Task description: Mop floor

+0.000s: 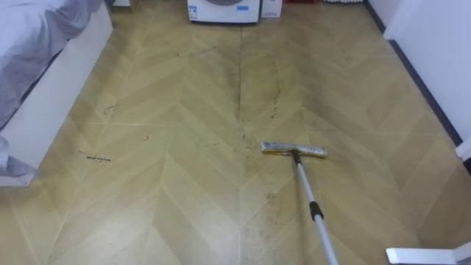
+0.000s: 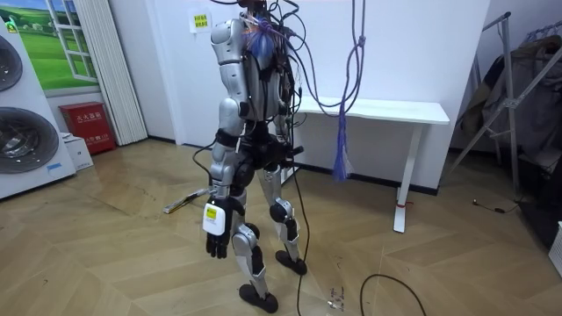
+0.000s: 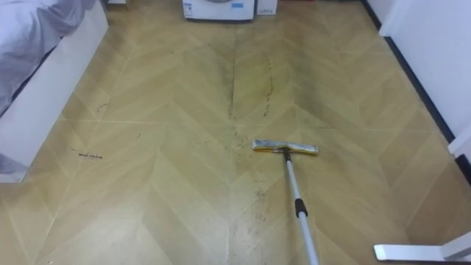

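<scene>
A flat mop lies with its yellow-edged head [image 1: 294, 149] on the wooden floor, a little right of the middle. Its silver pole [image 1: 313, 202] runs back to the lower right edge and out of the picture. Dark dirt streaks [image 1: 240, 96] run along the floor from beyond the mop head towards it. In the room view I stand upright facing the room view's left, with the mop pole [image 2: 189, 201] slanting to the floor before me. My left hand [image 2: 215, 233] hangs at my side with relaxed fingers and holds nothing.
A white bed frame [image 1: 55, 92] with a grey blanket stands on the left. A washing machine [image 1: 224, 10] stands far ahead. A white wall with a dark skirting [image 1: 423, 85] runs along the right. A white table foot [image 1: 427, 255] lies at lower right. Small dark debris [image 1: 98, 157] lies near the bed.
</scene>
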Available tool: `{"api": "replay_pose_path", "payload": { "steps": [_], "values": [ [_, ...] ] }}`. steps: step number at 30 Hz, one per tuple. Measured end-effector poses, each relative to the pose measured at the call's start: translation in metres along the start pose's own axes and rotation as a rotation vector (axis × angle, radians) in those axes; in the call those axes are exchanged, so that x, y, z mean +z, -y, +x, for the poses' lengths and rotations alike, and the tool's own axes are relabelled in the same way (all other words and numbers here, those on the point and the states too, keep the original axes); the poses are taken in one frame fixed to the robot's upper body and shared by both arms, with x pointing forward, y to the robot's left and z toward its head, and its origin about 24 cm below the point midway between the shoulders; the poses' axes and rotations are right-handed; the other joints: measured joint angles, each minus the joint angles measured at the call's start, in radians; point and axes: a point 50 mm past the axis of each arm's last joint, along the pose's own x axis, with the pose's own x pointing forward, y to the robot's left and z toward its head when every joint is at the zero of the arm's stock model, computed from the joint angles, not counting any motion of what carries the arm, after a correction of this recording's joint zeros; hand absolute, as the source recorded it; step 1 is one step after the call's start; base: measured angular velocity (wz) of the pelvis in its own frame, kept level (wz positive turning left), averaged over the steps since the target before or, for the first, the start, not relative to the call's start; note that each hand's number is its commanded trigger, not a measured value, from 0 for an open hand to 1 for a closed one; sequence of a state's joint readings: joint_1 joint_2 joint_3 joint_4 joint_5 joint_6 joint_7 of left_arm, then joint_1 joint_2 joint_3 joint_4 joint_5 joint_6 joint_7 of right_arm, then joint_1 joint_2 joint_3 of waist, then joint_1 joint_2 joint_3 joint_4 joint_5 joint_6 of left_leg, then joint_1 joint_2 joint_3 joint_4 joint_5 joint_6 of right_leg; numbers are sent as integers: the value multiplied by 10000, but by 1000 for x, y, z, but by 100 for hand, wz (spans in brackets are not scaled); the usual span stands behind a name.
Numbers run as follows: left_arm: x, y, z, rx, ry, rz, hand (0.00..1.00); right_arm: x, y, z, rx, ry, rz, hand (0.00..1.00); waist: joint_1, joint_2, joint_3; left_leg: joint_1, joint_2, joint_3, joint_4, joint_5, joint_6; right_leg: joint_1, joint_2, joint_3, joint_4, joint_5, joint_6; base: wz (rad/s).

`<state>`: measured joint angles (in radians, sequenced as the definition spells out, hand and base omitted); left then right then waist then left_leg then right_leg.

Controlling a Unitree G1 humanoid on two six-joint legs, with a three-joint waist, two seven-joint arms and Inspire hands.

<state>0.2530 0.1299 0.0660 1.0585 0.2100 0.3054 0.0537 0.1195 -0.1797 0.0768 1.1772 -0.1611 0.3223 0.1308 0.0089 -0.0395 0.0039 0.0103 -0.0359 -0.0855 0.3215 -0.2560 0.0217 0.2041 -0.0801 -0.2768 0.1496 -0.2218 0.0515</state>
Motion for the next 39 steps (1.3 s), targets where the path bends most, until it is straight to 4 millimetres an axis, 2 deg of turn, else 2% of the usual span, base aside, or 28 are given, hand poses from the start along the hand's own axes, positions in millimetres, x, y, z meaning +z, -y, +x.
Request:
{"api": "replay_pose_path", "payload": {
  "steps": [4,10,11,12,16,19,21,24,25,27,28,29,31,34,36,37,38,39],
  "values": [
    [4,0,0,-38,71,59,0,0,0,0,-72,-35,1,100,0,-21,-10,-151,-9,0,50,0,0,-171,-6,14,30,-34,-2,4],
    [24,0,0,-152,351,224,0,6,0,0,-157,-52,21,100,-38,-18,5,-932,31,79,349,1,2,-698,40,-35,231,-24,-24,16],
    [26,0,0,-162,367,367,0,7,0,0,-143,-86,49,100,-32,19,-5,-1038,39,54,383,1,2,-808,49,-58,287,-24,-25,11],
    [31,1,0,-176,406,451,0,6,0,0,-141,-164,109,100,-44,32,42,-1127,53,16,407,1,2,-918,49,-144,402,-23,-25,9],
    [33,3,0,-141,511,575,0,5,0,0,-265,-242,72,100,-46,137,3,-1352,56,-21,434,2,0,-1140,55,-167,440,-23,-25,2],
    [38,5,-1,-117,647,598,0,6,3,0,-407,-211,263,100,-57,325,-4,-2021,66,-187,752,2,1,-1818,39,-332,905,-56,-60,15],
    [45,6,-2,-106,805,698,0,7,6,0,-544,-239,490,100,-48,417,-18,-2677,27,-216,1179,1,3,-2640,-70,-251,1649,-279,-76,16],
    [51,5,-2,26,869,689,0,9,7,0,-595,-267,656,100,51,420,37,-3431,-70,-222,1699,1,6,-3627,-282,-187,2705,-671,-132,7],
    [55,4,-3,105,949,702,0,7,8,0,-575,-307,815,100,40,411,47,-3879,-144,-242,1986,-9,19,-4223,-420,-63,3266,-921,-181,17],
    [64,3,-4,201,1160,699,0,1,10,0,-579,-505,1159,100,227,471,96,-4779,-204,-262,2647,-145,-21,-5267,-449,380,4263,-1277,-228,6],
    [65,3,-4,230,1190,694,0,-2,10,0,-586,-602,1246,100,268,489,109,-5007,-222,-293,2809,-222,-60,-5485,-449,421,4505,-1396,-247,0],
    [65,2,-4,307,1189,697,0,-6,11,0,-599,-721,1273,100,307,529,128,-5441,-257,-328,3222,-321,-112,-5899,-458,514,4893,-1690,-276,7],
    [65,4,-4,356,1131,661,0,-8,13,0,-729,-738,1398,100,290,574,143,-6046,-309,-390,3783,-395,-206,-6551,-523,571,5609,-2043,-401,14],
    [63,5,-4,353,1029,210,0,-7,13,0,-1009,-710,1406,100,312,595,106,-6835,-281,-417,4633,-519,-411,-7441,-687,538,6770,-2470,-694,6],
    [61,6,-4,264,935,-69,0,-4,14,0,-1161,-665,1420,100,400,650,66,-7240,-227,-440,5188,-621,-553,-7844,-647,479,7434,-2703,-893,3],
    [62,8,-4,239,891,-346,0,-1,15,0,-1267,-592,1461,100,449,690,34,-7525,-213,-482,5540,-668,-639,-8111,-752,386,7834,-2908,-1102,10],
    [62,9,-4,213,864,-521,0,7,16,-1,-1378,-464,1532,100,519,693,33,-7805,-85,-280,6002,-663,-700,-8357,-804,352,8265,-3075,-1274,13],
    [61,10,-4,230,865,-533,0,10,16,-1,-1430,-410,1544,100,565,699,26,-7982,7,-104,6285,-605,-751,-8449,-812,334,8454,-3177,-1295,11]
  ]
}}
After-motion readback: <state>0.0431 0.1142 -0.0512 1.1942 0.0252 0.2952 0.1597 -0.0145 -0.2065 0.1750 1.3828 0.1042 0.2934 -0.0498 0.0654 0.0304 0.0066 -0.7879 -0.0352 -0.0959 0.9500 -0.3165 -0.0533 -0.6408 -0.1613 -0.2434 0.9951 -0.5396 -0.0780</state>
